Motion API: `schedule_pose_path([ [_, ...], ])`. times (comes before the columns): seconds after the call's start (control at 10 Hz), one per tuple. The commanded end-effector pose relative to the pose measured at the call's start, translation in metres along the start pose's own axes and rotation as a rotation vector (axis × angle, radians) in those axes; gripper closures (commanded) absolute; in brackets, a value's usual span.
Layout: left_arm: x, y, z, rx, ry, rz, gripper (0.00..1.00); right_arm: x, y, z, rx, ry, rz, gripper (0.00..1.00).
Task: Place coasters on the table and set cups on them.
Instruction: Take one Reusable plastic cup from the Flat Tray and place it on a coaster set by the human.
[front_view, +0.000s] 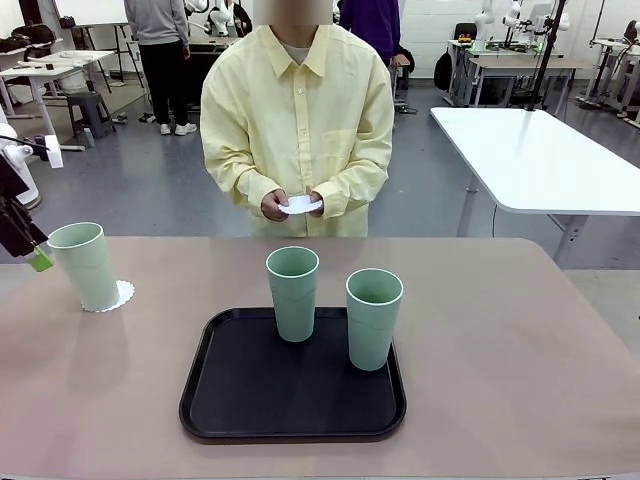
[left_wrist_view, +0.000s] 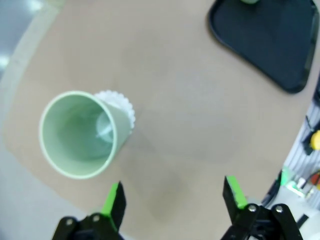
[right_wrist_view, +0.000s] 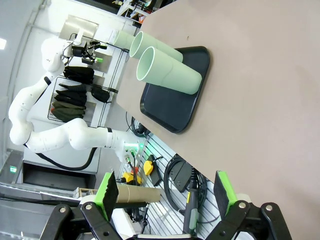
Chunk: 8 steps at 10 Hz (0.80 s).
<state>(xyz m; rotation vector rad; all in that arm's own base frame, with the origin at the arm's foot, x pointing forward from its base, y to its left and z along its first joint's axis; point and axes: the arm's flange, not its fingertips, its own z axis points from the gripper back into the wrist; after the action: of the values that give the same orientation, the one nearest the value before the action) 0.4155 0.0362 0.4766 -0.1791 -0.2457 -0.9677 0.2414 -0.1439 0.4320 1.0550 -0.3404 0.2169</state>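
- Far left: the left gripper (left_wrist_view: 173, 187) hovers above the counter (front_view: 520, 350). Its jaws are spread wide and it grasps nothing. It sits just beside the left cup, not touching it, probably far enough off to avoid knocking it.
- The left cup (front_view: 85, 265), a tall pale green tumbler, stands upright on a white coaster (front_view: 122, 294) near the counter's left edge. The scalloped rim shows on one side only, so the cup sits a little off centre. This pair looks finished.
- Centre: a black tray (front_view: 250, 390) lies on the near part of the counter and serves as a holding place for the cups not yet set out.
- The middle cup (front_view: 293, 293) stands upright at the tray's far edge.
- The right cup (front_view: 373, 318) stands upright just beside it, a little nearer the camera and not touching. Neither has a coaster beneath it.
- Behind the tray, at the far side, the person's hands (front_view: 274, 207) meet at waist height around a small white piece (front_view: 300, 205), likely the next coaster, ready to be laid down.
- Right: the right gripper (right_wrist_view: 165, 180) is released and empty. It hangs near the counter's edge, well apart from the tray, probably waiting for a coaster to be laid.
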Motion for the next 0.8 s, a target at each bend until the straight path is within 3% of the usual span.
schedule_pose_path([
  [0.0, 0.003, 0.003, 0.001, -0.018, -0.029, -0.011, 0.0, 0.0, 0.0, 0.0, 0.009, -0.005, -0.001, 0.0],
  [0.4, 0.001, 0.0, 0.0, -0.005, -0.008, 0.0, 0.0, 0.0, 0.0, 0.0, 0.009, -0.005, -0.001, 0.0],
  [0.5, -0.002, -0.054, 0.017, 0.041, -0.045, 0.152, 0.0, 0.0, 0.0, 0.0, 0.009, -0.005, -0.001, 0.0],
  [0.7, -0.001, -0.097, 0.045, 0.014, 0.014, 0.374, 0.0, 0.0, 0.0, 0.0, 0.009, -0.005, -0.001, 0.0],
])
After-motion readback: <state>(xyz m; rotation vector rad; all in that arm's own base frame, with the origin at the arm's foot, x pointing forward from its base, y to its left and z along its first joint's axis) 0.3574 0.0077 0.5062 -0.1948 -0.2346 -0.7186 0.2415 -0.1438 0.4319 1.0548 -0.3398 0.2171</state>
